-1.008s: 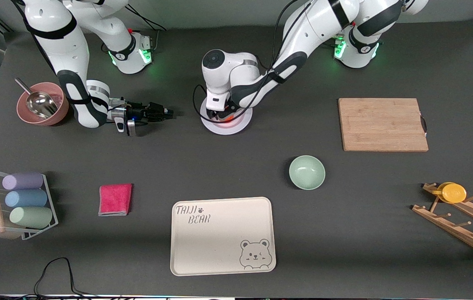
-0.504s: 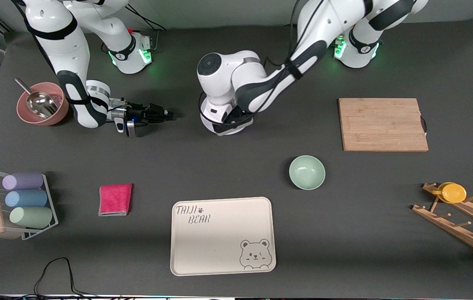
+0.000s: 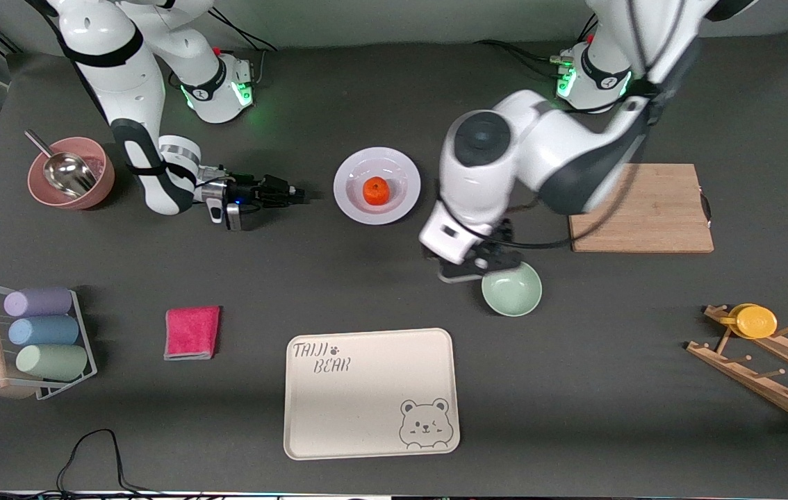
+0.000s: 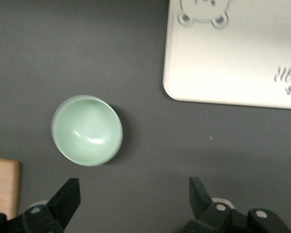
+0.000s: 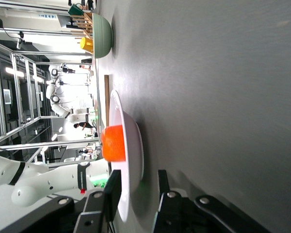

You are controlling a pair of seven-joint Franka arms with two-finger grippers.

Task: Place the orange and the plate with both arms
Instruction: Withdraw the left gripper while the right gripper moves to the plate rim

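The orange point(image 3: 376, 191) lies in the middle of the white plate point(image 3: 394, 173), about midway between the two arm bases. My right gripper point(image 3: 297, 193) is low over the table beside the plate, on the right arm's side, pointing at its rim. Its fingers are open a little, with a gap to the plate. The right wrist view shows the plate point(image 5: 135, 145) edge-on with the orange point(image 5: 114, 143) on it, ahead of the right gripper point(image 5: 138, 177). My left gripper point(image 3: 481, 266) hangs open and empty over the table beside the green bowl. Its wide-spread fingers point(image 4: 68, 199) frame bare mat.
A pale green bowl point(image 3: 515, 292) sits under the left hand's edge, also in the left wrist view point(image 4: 87, 130). A wooden board point(image 3: 637, 207), bear tray point(image 3: 366, 403), pink cloth point(image 3: 192, 332), pink bowl with scoop point(image 3: 102, 184), cup rack point(image 3: 39, 340) and peg rack point(image 3: 769, 368) surround.
The left arm has lifted off the plate and swung toward the green bowl, uncovering the orange on the plate. The right gripper has crept slightly toward the plate.
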